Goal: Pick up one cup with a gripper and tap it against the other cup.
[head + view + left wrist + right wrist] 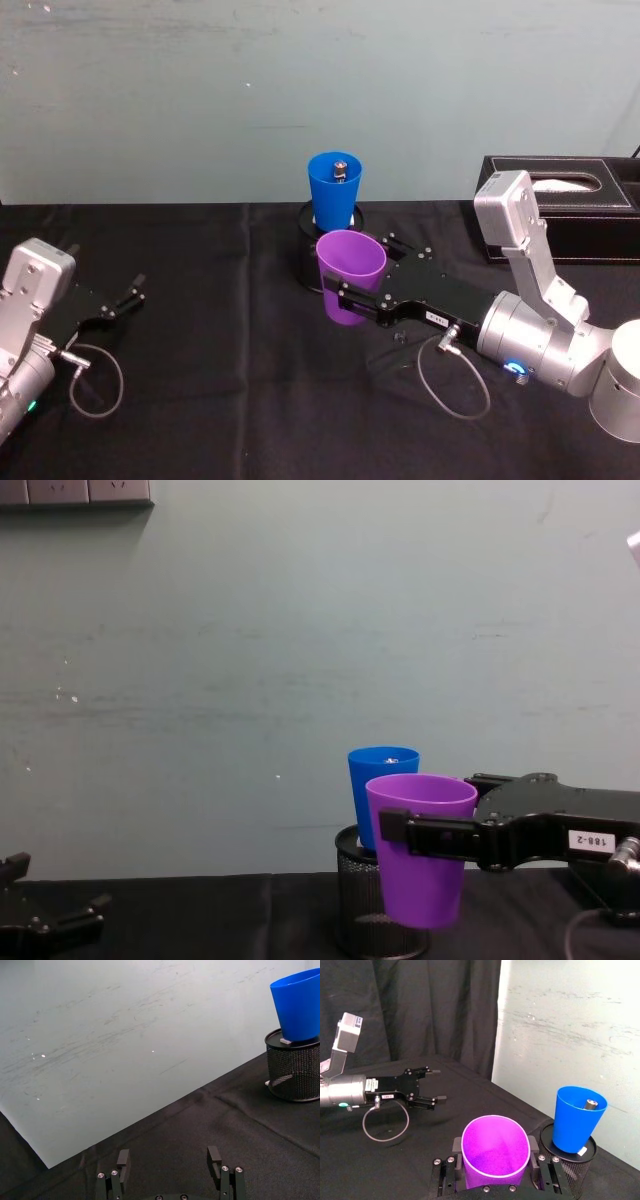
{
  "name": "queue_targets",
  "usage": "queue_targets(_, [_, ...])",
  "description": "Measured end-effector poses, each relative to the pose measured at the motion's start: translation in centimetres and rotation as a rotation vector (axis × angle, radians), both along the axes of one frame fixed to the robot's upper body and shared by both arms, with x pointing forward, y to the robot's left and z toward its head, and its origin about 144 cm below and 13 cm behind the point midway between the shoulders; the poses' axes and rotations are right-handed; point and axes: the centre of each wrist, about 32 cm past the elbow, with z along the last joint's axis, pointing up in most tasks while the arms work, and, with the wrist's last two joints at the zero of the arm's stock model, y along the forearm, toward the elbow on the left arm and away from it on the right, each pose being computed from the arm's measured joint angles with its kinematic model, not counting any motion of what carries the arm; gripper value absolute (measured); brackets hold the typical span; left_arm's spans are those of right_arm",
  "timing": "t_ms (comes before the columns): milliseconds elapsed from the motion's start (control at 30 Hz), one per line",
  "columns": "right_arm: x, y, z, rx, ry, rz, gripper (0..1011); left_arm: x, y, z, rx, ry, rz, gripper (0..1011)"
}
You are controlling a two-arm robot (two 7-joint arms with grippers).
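my right gripper (358, 268) is clamped on the purple cup (350, 255), one finger on each side. it holds the cup upright, up off the black cloth (200, 360), near the middle of the desk. the blue cup (334, 192) stands just behind it, toward the back edge of the desk, sitting on the top of a black mesh pen holder (358, 920). a small metal thing (340, 166) pokes up inside the blue cup. in my right wrist view i see a thin gap between the two cups, so they are not touching. from the chest view the purple cup covers part of the blue cup and the holder. a black tissue box (575, 215) sits by the back right corner. my left gripper (130, 290) is parked near the left edge, fingers spread wide, holding nothing.
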Motion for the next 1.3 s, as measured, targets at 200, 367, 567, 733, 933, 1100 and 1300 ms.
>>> queue_targets(200, [0.00, 0.00, 0.00, 0.000, 0.000, 0.000, 739, 0.00, 0.00, 0.00, 0.000, 0.000, 0.000, 1000])
queue_targets(367, [0.00, 0.00, 0.00, 0.000, 0.000, 0.000, 739, 0.00, 0.00, 0.00, 0.000, 0.000, 0.000, 1000])
queue_targets(567, [0.00, 0.00, 0.00, 0.000, 0.000, 0.000, 739, 0.00, 0.00, 0.00, 0.000, 0.000, 0.000, 1000])
queue_targets(733, [0.00, 0.00, 0.00, 0.000, 0.000, 0.000, 739, 0.00, 0.00, 0.00, 0.000, 0.000, 0.000, 1000])
queue_targets(933, [0.00, 0.00, 0.00, 0.000, 0.000, 0.000, 739, 0.00, 0.00, 0.00, 0.000, 0.000, 0.000, 1000])
queue_targets(1100, [0.00, 0.00, 0.00, 0.000, 0.000, 0.000, 739, 0.00, 0.00, 0.00, 0.000, 0.000, 0.000, 1000])
queue_targets(1300, [0.00, 0.00, 0.00, 0.000, 0.000, 0.000, 739, 0.00, 0.00, 0.00, 0.000, 0.000, 0.000, 1000])
